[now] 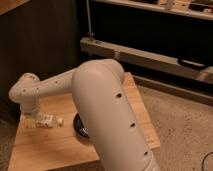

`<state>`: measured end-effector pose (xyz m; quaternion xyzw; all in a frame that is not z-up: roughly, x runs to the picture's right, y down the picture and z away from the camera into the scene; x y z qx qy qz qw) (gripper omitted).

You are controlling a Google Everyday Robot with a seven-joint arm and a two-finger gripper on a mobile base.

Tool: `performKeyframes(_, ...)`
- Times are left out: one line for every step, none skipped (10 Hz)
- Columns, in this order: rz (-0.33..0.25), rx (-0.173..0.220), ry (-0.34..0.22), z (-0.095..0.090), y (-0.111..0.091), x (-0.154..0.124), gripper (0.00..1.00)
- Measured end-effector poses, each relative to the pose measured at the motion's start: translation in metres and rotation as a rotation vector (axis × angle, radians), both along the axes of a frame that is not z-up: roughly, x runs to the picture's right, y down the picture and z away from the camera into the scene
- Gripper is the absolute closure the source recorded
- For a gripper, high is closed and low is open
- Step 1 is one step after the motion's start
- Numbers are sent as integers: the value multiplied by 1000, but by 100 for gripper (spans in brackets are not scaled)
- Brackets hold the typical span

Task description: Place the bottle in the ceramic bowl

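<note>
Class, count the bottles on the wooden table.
1: the bottle lies left on the table, beside the gripper, left of the ceramic bowl. The arm may hide others.

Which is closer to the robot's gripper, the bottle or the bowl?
The bottle. It lies on its side right by the gripper; the black ceramic bowl sits farther away, partly hidden behind the arm.

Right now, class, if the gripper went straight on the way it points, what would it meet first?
Probably the bottle, lying on the wooden table: the gripper points down at its end farthest from the ceramic bowl. Depth is unclear; it could meet the tabletop instead.
</note>
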<state>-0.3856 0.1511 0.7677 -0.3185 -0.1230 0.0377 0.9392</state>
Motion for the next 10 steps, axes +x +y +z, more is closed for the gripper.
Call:
performKeyframes(11,14,20,4,7,4,35)
performKeyframes(19,22,32,8,10,6,35)
performKeyframes(28,27,42,12,13,8,35)
performKeyframes(40,33,54,19,13,12,35)
performKeyframes(45,40,57,23,11,14,35)
performKeyframes(52,52,58,26,6,15,35)
performKeyframes(57,66,62,32,-2,18,35)
performKeyframes(57,74,63,35,-7,20,35)
performKeyframes(53,80,62,39,-10,19,35)
performKeyframes(47,81,58,42,-10,17,35)
